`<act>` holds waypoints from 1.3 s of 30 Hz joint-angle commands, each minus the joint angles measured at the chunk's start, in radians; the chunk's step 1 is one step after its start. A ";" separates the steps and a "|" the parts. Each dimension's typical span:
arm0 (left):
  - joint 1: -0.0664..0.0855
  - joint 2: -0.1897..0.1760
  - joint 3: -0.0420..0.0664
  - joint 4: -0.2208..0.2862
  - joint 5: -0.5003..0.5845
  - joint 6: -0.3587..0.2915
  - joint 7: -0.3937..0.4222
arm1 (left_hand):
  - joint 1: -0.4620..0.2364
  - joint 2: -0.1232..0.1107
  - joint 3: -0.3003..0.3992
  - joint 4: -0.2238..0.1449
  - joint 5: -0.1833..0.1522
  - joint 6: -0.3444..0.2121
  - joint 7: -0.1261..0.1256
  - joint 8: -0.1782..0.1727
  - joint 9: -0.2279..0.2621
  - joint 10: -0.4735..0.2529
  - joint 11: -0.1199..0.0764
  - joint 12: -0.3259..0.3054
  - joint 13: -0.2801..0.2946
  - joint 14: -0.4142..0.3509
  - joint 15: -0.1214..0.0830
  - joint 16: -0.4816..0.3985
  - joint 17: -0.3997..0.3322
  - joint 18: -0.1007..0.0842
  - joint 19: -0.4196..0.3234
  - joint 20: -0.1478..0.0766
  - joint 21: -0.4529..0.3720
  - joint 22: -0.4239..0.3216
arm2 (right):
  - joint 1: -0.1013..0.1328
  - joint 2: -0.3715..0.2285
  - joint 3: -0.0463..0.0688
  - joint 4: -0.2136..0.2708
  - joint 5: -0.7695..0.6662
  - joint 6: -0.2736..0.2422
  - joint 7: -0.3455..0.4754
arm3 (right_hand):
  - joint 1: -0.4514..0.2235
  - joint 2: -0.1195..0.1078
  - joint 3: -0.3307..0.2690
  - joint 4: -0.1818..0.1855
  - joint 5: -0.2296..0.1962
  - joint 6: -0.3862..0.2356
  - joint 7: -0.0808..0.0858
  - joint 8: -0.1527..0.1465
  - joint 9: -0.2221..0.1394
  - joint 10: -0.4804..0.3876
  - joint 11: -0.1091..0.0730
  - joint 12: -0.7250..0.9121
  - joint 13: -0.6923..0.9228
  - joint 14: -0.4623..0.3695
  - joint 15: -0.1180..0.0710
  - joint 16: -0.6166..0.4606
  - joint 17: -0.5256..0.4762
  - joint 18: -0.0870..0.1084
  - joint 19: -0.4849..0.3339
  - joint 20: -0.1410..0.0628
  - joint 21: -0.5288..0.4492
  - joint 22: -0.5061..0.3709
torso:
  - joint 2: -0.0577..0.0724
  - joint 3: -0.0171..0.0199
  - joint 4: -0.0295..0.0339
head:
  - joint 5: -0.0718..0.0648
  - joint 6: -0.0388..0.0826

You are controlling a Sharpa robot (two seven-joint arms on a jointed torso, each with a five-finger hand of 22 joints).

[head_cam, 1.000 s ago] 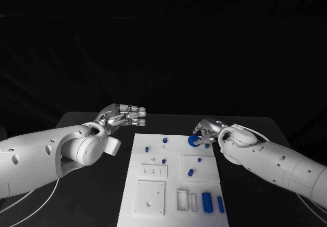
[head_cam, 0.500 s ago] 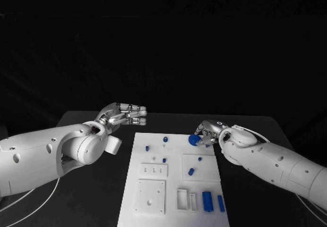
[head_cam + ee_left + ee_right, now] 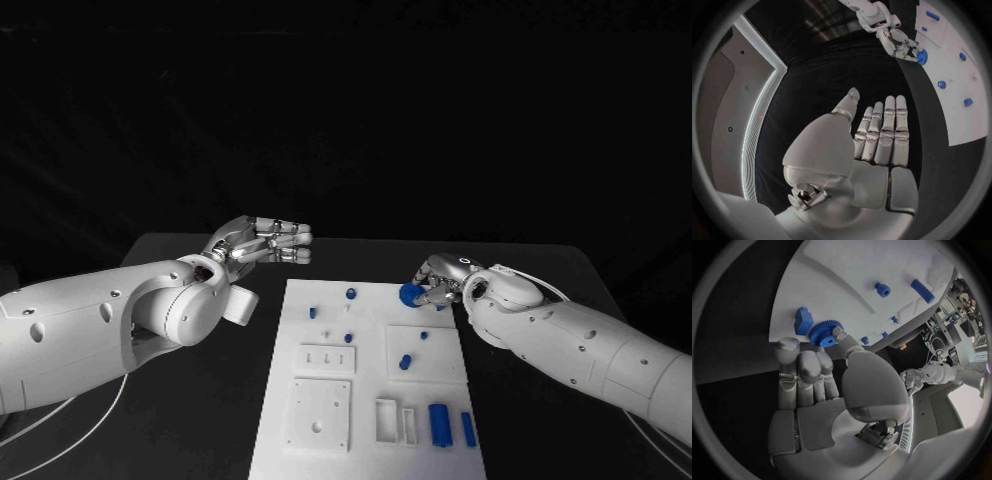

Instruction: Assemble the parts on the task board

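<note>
The white task board [image 3: 320,372] lies in the middle of the black table. My right hand [image 3: 444,279] is over the board's far right corner and pinches a blue gear [image 3: 411,295] between thumb and fingers; the same gear [image 3: 824,333] sits at my fingertips just above the board [image 3: 854,270], beside a small blue block [image 3: 803,320]. My left hand [image 3: 265,241] hovers off the board's far left corner with its fingers stretched out and nothing in it. From the left wrist, that hand [image 3: 879,135] is flat, with the right hand and gear [image 3: 922,56] beyond it.
Blue pegs stand on the board's far half [image 3: 351,295], [image 3: 312,313], and two blue blocks [image 3: 437,426] lie at its near right beside a white slotted holder [image 3: 387,421]. White plates with holes [image 3: 319,415] fill the near left. Black table surrounds the board.
My right hand has barely moved with the gear still pinched. The left hand has barely moved.
</note>
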 commanded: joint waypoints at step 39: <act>0.002 0.007 0.000 -0.002 -0.006 0.018 0.000 | -0.004 -0.004 -0.005 -0.001 0.003 -0.003 -0.002 0.004 0.001 -0.009 0.000 0.002 0.001 -0.005 0.004 0.004 0.001 -0.005 -0.007 0.001 0.003 -0.001 | -0.002 0.018 -0.003 0.008 -0.058 0.060 -0.014 | -0.104 -0.001 0.300 -0.052 0.321 0.122 -0.021 -0.005 -0.002 0.022 -0.021 0.015 0.022 0.009 -0.012 0.023 0.013 -0.012 0.038 -0.008 0.069 0.087 | 0.000 0.0007 -0.0011 | 0.011 -0.004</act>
